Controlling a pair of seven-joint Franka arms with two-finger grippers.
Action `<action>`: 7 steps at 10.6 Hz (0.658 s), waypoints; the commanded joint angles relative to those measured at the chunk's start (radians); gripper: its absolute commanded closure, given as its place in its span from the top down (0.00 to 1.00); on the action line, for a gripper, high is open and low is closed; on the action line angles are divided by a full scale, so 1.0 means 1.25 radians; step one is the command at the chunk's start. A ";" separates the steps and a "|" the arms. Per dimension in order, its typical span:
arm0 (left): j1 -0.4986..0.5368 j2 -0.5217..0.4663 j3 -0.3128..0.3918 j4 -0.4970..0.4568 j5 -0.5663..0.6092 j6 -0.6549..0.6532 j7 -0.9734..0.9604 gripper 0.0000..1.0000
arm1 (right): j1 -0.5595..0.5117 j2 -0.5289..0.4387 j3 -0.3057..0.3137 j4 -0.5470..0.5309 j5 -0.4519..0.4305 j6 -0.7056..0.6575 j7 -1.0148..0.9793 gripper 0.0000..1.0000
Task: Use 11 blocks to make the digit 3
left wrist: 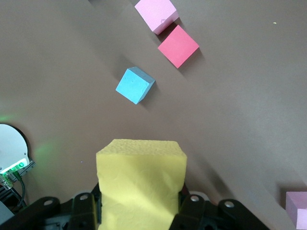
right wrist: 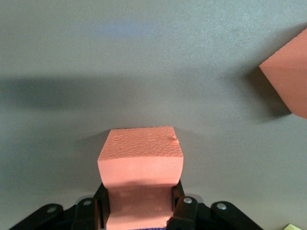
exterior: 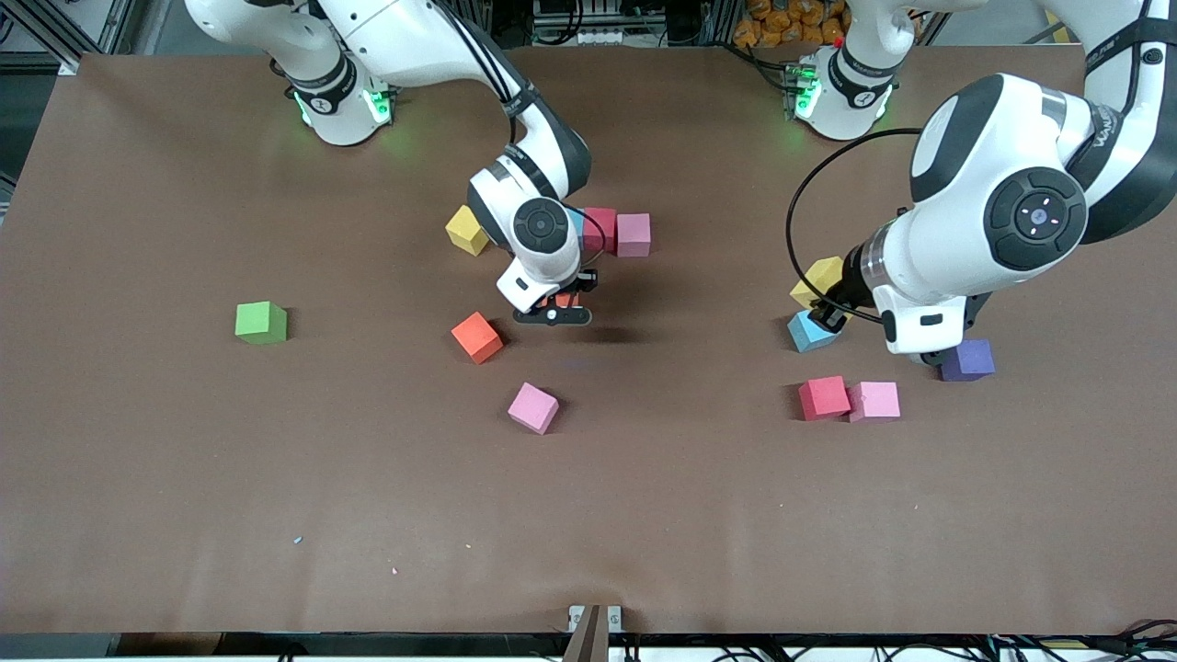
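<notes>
Both grippers hold a cube in the air over the brown table (exterior: 184,515), with the digit 3 not yet formed.

Counted in the front view: two yellow cubes, two orange, two red, three pink, at least one light blue, one purple, one green. The left gripper (left wrist: 139,211) is clamped on a yellow cube (left wrist: 140,184) above the light blue cube (exterior: 811,331); the purple cube (exterior: 967,359) sits just beside it, and a red cube (exterior: 823,397) touches a pink cube (exterior: 874,401) nearer the front camera. The right gripper (right wrist: 139,211) is closed around an orange cube (right wrist: 140,165) over bare table, with the other orange cube (exterior: 476,336) near it. A yellow cube (exterior: 466,230), a red cube (exterior: 600,227) and a pink cube (exterior: 634,233) lie toward the bases; a lone pink cube (exterior: 533,407) lies nearer the camera. The green cube (exterior: 260,322) sits apart toward the right arm's end. No containers are present.
</notes>
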 commanded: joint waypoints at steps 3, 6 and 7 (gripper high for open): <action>0.004 -0.019 0.003 -0.011 -0.016 0.004 0.011 0.00 | 0.003 0.006 0.006 -0.001 -0.001 -0.006 0.011 0.79; 0.004 -0.019 0.004 -0.011 -0.016 0.004 0.011 0.00 | 0.005 0.004 0.005 0.001 -0.004 -0.005 0.031 1.00; 0.004 -0.019 0.003 -0.011 -0.018 0.004 0.010 0.00 | 0.004 0.003 0.005 0.007 -0.004 -0.009 0.029 1.00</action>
